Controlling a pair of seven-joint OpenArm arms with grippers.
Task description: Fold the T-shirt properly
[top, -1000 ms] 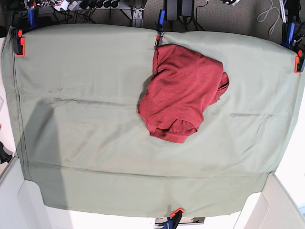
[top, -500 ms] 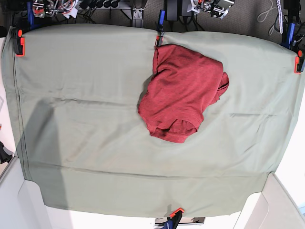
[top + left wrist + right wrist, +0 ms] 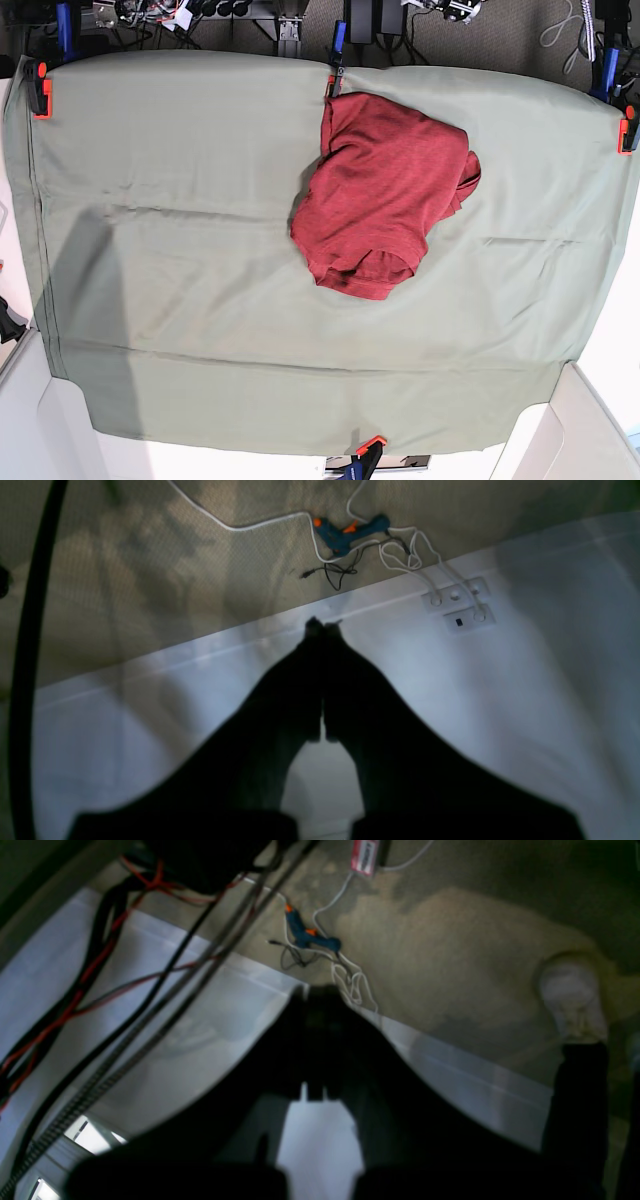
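Sage-green table cloth (image 3: 180, 180) carries your crumpled maroon T-shirt (image 3: 385, 195).
Your left gripper (image 3: 321, 626) and right gripper (image 3: 316, 990) are both pressed together, holding nothing.

Matt soft knit T-shirt (image 3: 385, 195), smooth matt green table cloth (image 3: 200, 200), glossy orange plastic clamps (image 3: 41, 90)
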